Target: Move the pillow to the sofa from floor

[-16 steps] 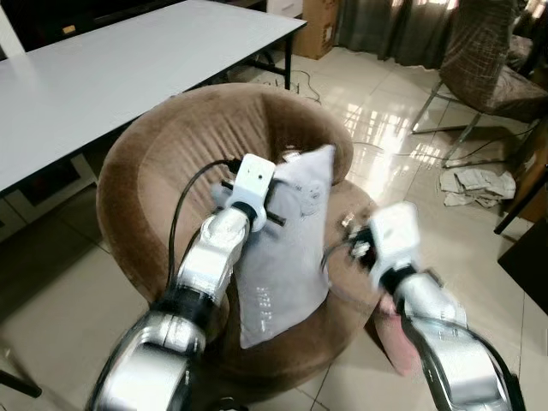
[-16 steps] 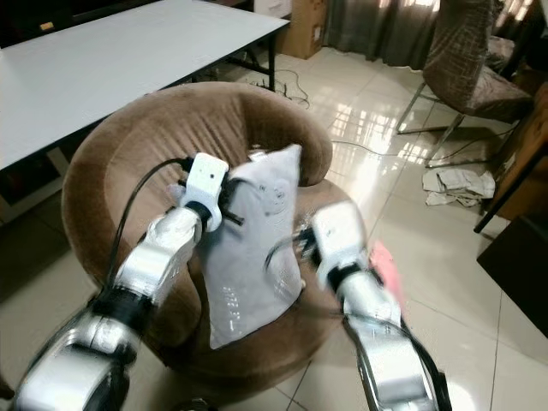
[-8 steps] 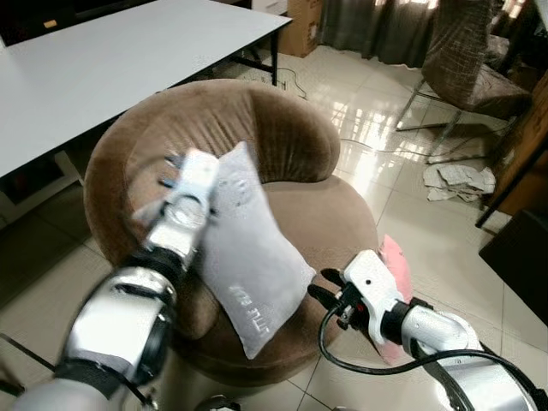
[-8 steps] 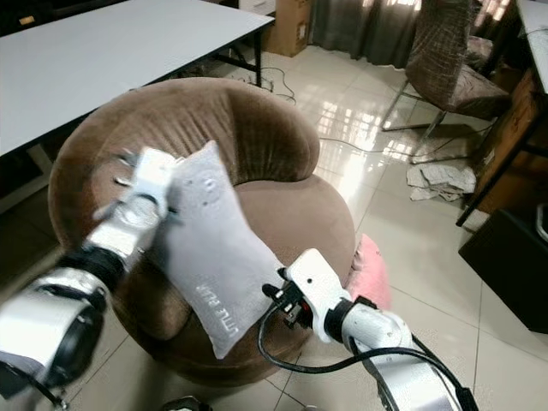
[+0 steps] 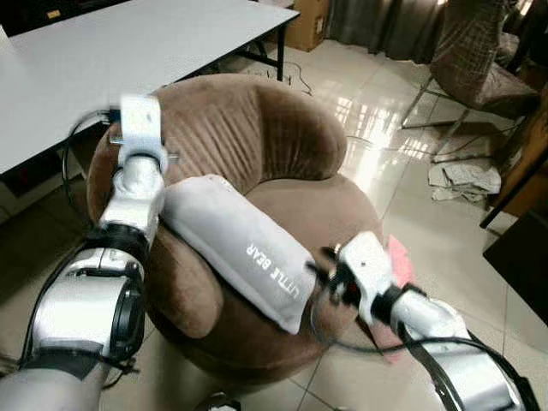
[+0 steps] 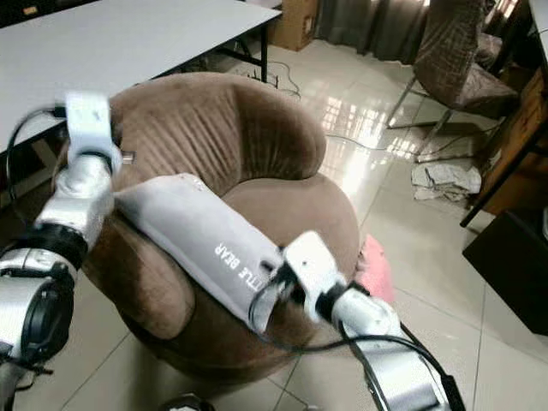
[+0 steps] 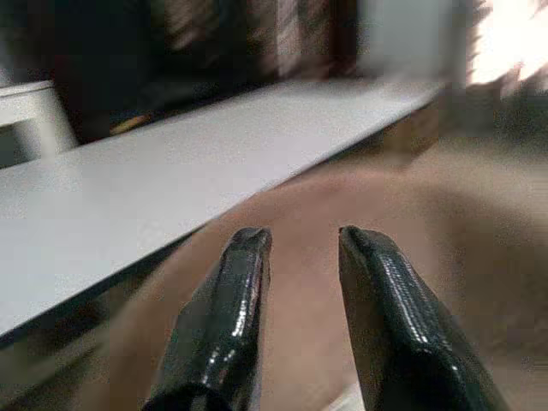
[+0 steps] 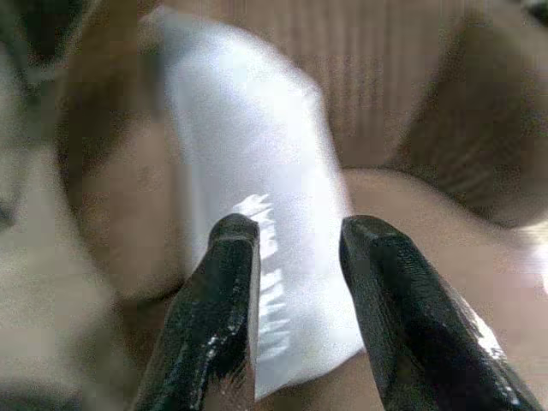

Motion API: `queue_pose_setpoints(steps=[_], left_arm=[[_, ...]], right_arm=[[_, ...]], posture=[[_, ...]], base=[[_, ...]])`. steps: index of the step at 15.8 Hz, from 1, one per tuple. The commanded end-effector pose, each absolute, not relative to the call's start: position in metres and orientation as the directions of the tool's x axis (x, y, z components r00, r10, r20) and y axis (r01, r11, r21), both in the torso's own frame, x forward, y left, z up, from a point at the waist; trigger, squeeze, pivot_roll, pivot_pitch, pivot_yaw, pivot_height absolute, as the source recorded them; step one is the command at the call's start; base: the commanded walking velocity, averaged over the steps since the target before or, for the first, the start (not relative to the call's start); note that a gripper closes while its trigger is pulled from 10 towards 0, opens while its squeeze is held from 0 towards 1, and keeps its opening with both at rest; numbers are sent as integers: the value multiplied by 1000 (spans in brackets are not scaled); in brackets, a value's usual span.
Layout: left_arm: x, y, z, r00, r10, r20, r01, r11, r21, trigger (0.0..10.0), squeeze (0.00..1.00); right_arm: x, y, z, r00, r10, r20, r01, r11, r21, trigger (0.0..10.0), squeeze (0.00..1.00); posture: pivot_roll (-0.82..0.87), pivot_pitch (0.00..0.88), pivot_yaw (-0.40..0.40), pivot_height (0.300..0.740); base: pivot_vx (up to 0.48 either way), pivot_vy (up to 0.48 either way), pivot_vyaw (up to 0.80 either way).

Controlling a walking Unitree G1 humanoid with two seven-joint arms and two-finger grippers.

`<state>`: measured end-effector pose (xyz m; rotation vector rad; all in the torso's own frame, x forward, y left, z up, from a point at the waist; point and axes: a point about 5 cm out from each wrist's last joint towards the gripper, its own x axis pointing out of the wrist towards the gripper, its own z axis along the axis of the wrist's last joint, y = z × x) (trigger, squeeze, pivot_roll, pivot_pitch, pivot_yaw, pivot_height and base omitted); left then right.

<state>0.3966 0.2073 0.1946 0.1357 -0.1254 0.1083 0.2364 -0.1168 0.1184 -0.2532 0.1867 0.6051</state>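
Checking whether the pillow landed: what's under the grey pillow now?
The grey pillow lies across the brown sofa, over its seat and left armrest. The cushion surface beneath it is covered.

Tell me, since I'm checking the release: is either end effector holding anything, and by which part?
Nothing is held. The pillow lies across the sofa; the left end effector and right end effector both show empty gaps.

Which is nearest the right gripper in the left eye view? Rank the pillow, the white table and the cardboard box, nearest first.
From the right gripper:
1. Pillow, lying on the brown sofa right beside the gripper's fingers.
2. White table, behind the sofa on the robot's left.
3. Cardboard box, far back on the floor.
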Motion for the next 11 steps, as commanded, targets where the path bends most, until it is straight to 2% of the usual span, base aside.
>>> queue_pose_setpoints(steps=[1, 2, 3, 4, 5, 6, 8, 11], left_arm=[[391, 196, 187, 992, -13, 127, 2, 997, 81, 10000, 0], [371, 185, 178, 983, -120, 140, 110, 991, 74, 10000, 0], [365, 182, 175, 979, -150, 140, 142, 988, 69, 10000, 0], [340, 177, 166, 970, -186, 155, 174, 981, 88, 10000, 0], [330, 176, 164, 969, -186, 165, 172, 981, 94, 10000, 0], [309, 172, 158, 971, -188, 146, 179, 981, 76, 10000, 0], [301, 169, 155, 972, -201, 125, 192, 978, 78, 10000, 0], [279, 148, 146, 968, -248, 48, 243, 965, 96, 10000, 0]], right_arm=[[242, -125, 124, 867, 458, -197, -495, 837, -233, 10000, 0], [245, -127, 126, 900, 396, -182, -434, 856, -282, 10000, 0], [245, -128, 126, 909, 378, -177, -415, 862, -292, 10000, 0], [246, -130, 126, 934, 324, -151, -351, 910, -221, 10000, 0], [246, -130, 126, 941, 307, -146, -331, 924, -193, 10000, 0], [247, -129, 124, 948, 288, -137, -310, 933, -183, 10000, 0], [248, -129, 123, 951, 278, -132, -299, 936, -183, 10000, 0], [254, -132, 125, 967, 227, -114, -245, 951, -188, 10000, 0]], posture=[[-100, 37, 13, 740], [-90, 35, 8, 740], [-88, 35, 8, 740], [-76, 40, 1, 740], [-74, 40, 0, 740], [-57, 36, -10, 740], [-53, 33, -12, 740], [-50, 29, -10, 740]], base=[[0, 0, 0], [0, 0, 0], [0, 0, 0], [0, 0, 0], [0, 0, 0], [0, -255, 0], [0, -367, 0], [0, -480, 0]])
